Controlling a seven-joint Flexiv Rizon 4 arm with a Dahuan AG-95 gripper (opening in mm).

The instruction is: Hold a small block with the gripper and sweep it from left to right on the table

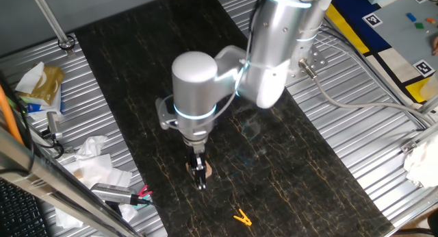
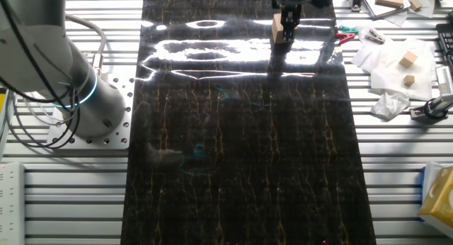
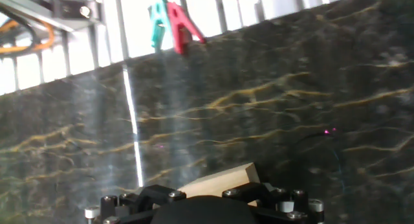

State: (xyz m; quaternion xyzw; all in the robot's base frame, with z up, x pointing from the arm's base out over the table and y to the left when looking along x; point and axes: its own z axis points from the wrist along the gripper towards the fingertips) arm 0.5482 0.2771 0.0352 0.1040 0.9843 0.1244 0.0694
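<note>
Item: small block (image 2: pixel 280 30). A light tan wooden cube with plain faces, standing low on the table (image 1: pixel 287 168), touching or just above the black surface; which of the two could not be told. It sat near the table's end beside the red and green clips (image 3: pixel 169 23), well apart from the yellow clip (image 1: pixel 241 217).

Holder: gripper (image 1: pixel 199 175), black, two-fingered, pointed down at a slight tilt from a silver arm with a blue ring. The fingers were clenched around the block, one on each opposite face. From the hand view only the block's upper corner showed past the black gripper body.

Handling, as judged: rigid and light, as a small piece of wood would be. It should not crush or bend under a firm pinch. The flat parallel faces gave the pads full contact, so a hold across two opposite sides, low enough to leave the bottom face free, looked right for sweeping.

Caution, as judged: the table was glossy and threw strong glare, so the wood would likely slide with little drag. A tilted block might catch an edge and twist within the fingers.
</note>
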